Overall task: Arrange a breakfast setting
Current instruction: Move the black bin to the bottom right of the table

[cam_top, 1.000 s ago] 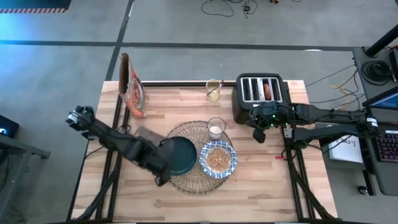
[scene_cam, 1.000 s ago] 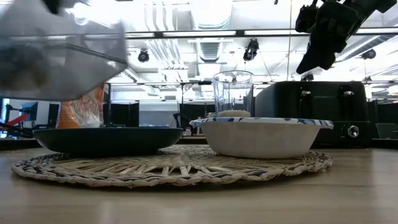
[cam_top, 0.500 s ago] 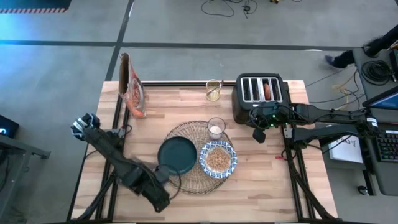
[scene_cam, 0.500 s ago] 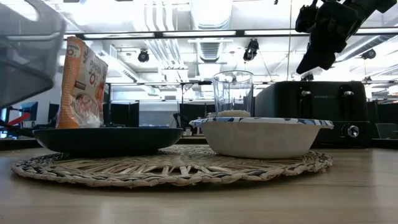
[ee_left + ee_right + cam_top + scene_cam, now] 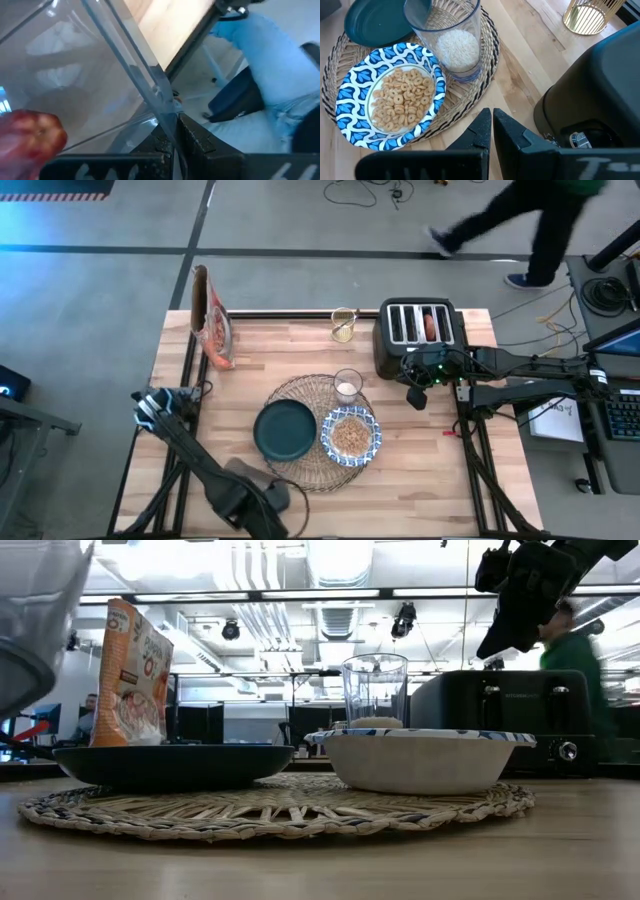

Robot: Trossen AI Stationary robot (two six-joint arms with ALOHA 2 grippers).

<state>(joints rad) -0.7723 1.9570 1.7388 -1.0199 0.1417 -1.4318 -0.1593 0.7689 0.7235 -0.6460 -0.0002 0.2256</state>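
Plate (image 5: 285,429), bowl (image 5: 350,436), glass (image 5: 347,386) on placemat (image 5: 300,392)

Bright overhead light, blurred passer-by (image 5: 520,220)

You can make out printed lettering on the orange cereal bag (image 5: 131,675) in the low view, but it's too small to read; the toaster also carries a brand name.

On the wooden table (image 5: 420,470) lies a round woven placemat (image 5: 312,432). On it sit a dark teal plate (image 5: 285,429), a blue-and-white bowl (image 5: 350,436) with cereal and a small clear glass (image 5: 347,386). Behind are a black toaster (image 5: 418,332), a cereal bag (image 5: 212,318) and a gold wire holder (image 5: 343,324). The left gripper (image 5: 262,502) hangs at the near table edge; the right gripper (image 5: 416,396) is beside the toaster. A person (image 5: 515,215) walks beyond the table.
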